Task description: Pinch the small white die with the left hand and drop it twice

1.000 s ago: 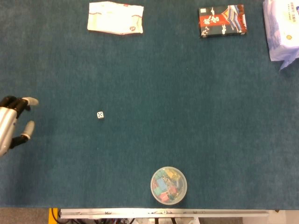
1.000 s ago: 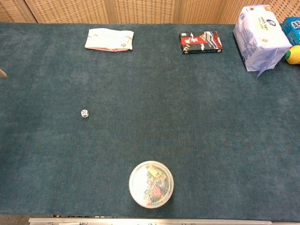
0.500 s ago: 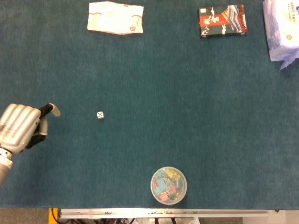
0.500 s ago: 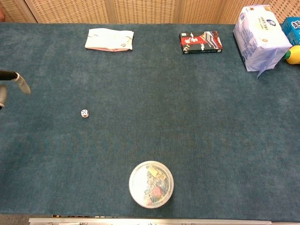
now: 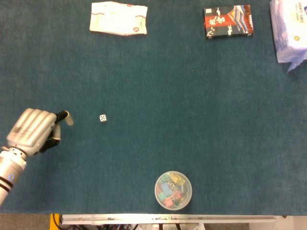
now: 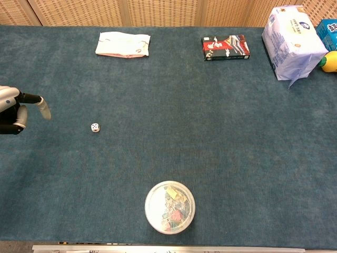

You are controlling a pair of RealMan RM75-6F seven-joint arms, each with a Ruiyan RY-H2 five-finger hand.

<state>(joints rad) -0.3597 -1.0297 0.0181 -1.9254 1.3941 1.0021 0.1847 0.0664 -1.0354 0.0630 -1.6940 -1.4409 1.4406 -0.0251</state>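
The small white die (image 5: 102, 118) sat alone on the blue-green table cover (image 5: 192, 120), left of the middle, with open cloth all round it, which looked meant to give fingers room to come at it from any side. Just to its left, near but not touching, was the left hand (image 5: 34, 132), knuckles up in the head view, most of its fingers (image 5: 53, 139) curled under the palm and one finger with a pale tip stretched toward the die. It held nothing; how narrow the gap under the palm was, I could not tell. I judged it to be on its approach, the pinch not yet made and both drops still to do.

Further out, a clear round tub of coloured clips (image 5: 172, 190) stood at the near edge. Along the far side lay a white snack packet (image 5: 118, 17), a red and black box (image 5: 227, 21) and a white wrapped pack (image 5: 289, 31). The right hand was nowhere visible.
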